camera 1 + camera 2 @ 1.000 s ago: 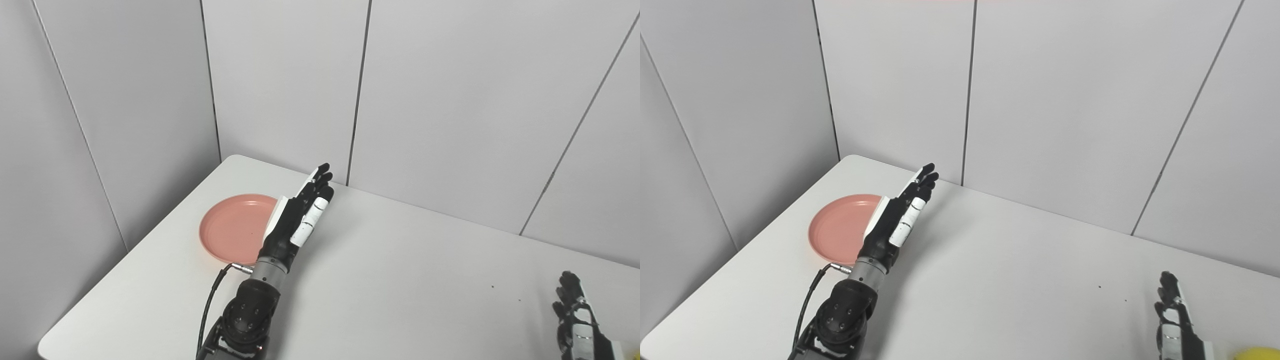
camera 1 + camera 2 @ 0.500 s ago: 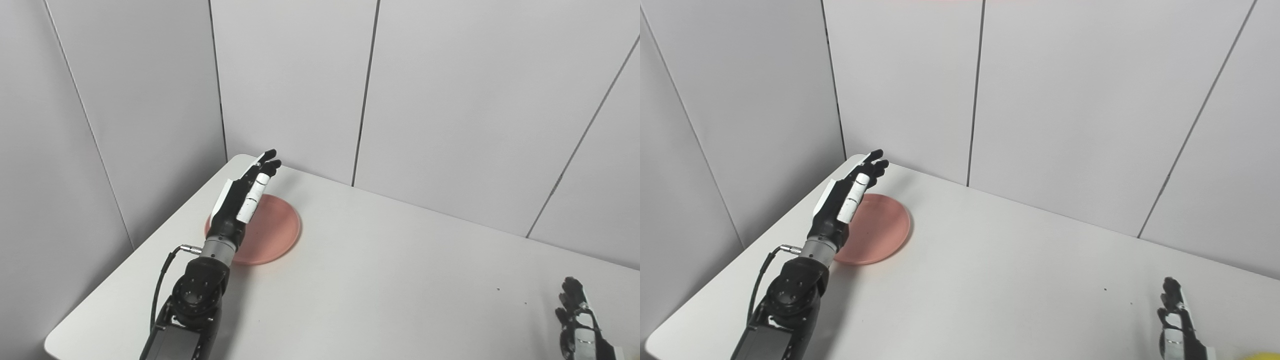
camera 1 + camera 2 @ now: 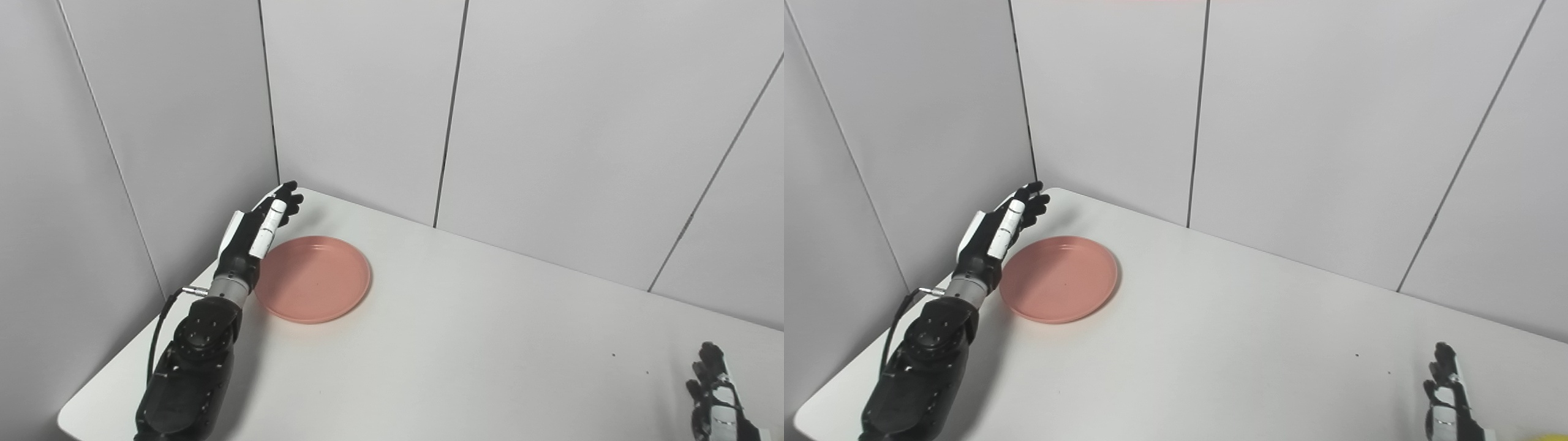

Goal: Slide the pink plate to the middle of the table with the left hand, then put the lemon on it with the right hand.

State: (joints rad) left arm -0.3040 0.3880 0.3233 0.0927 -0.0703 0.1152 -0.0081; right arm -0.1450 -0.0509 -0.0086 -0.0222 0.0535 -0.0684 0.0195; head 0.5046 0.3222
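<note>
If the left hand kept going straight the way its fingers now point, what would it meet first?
Probably the wall panel at the table's far left corner. The left hand lies beside the pink plate, pointing past it; depth is uncertain.

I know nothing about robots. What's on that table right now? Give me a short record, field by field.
table: white table, set in a corner of grey wall panels
pink plate: pink plate, empty, lying flat near the table's far left corner
left hand: left hand, open, fingers extended, raised just left of the plate; contact cannot be told
right hand: right hand, open, holding nothing, at the bottom right edge
lemon: lemon, only a yellow sliver visible at the bottom right edge
plate in the middle: not yet
</note>
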